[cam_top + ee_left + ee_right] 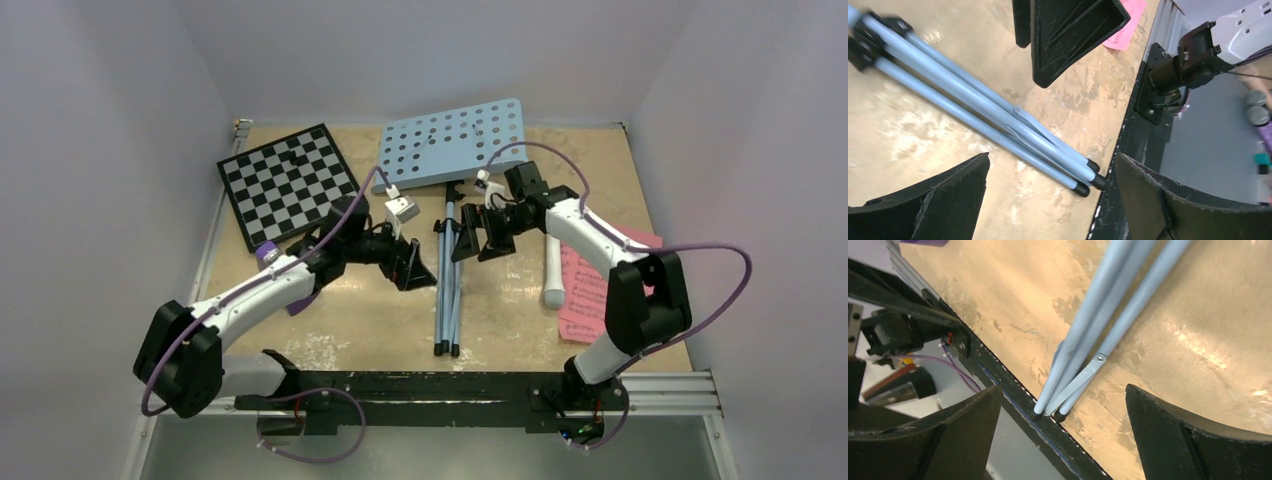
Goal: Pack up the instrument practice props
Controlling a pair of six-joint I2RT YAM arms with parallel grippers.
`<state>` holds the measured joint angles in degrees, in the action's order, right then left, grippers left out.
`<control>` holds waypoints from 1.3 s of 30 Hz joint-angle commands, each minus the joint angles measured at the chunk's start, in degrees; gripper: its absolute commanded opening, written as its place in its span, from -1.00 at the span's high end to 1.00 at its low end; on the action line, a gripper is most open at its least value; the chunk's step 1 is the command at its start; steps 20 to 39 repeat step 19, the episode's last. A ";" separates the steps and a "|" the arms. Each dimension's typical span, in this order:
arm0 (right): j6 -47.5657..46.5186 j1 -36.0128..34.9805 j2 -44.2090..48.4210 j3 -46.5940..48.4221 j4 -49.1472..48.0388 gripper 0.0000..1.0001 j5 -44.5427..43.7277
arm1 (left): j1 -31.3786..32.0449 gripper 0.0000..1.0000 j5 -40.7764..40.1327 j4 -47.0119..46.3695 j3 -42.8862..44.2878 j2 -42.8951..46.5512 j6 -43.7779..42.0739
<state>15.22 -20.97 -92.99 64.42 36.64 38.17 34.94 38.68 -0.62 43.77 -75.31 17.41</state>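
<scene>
From above, the pale blue folded metal music stand [449, 275] lies flat mid-table, legs collapsed together and pointing at the near edge, its perforated pale blue desk plate [455, 143] at the far end. Left gripper [412, 266] and right gripper [477, 238] flank the shaft from either side, both splayed wide and holding nothing; my read is they face each other like that so the shaft sits between them for a two-sided grab or a fold. A white cylindrical recorder [554, 272] lies right of the stand, partly under the right arm, on or touching the pink sheet-music paper [590, 290]. A black-and-white checkerboard panel [288, 183] sits far left, apart from the rest. No case or bag is visible, so how far packing has got can't be settled.

Left wrist view: fingers [923, 200] spread apart, nothing between them; blue legs [988, 117] run diagonally across the worn tan tabletop [908, 140], black rubber feet ending near the table's near rail. The dark shape at the top looks like the other gripper.

Right wrist view: fingers [1188, 440] likewise spread, empty; the leg tubes [1098, 325] and their hinged brace run down the gap, feet near the black rail.
</scene>
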 commanded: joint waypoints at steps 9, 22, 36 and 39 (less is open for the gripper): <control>-13.37 1.57 4.23 23.38 6.31 -0.98 -25.34 | -14.98 -0.99 -3.66 28.63 19.78 5.79 -31.66; -14.93 7.72 7.49 28.71 6.35 -0.98 -27.78 | -18.15 -0.99 -11.87 29.50 25.65 3.86 -34.80; -14.93 7.72 7.49 28.71 6.35 -0.98 -27.78 | -18.15 -0.99 -11.87 29.50 25.65 3.86 -34.80; -14.93 7.72 7.49 28.71 6.35 -0.98 -27.78 | -18.15 -0.99 -11.87 29.50 25.65 3.86 -34.80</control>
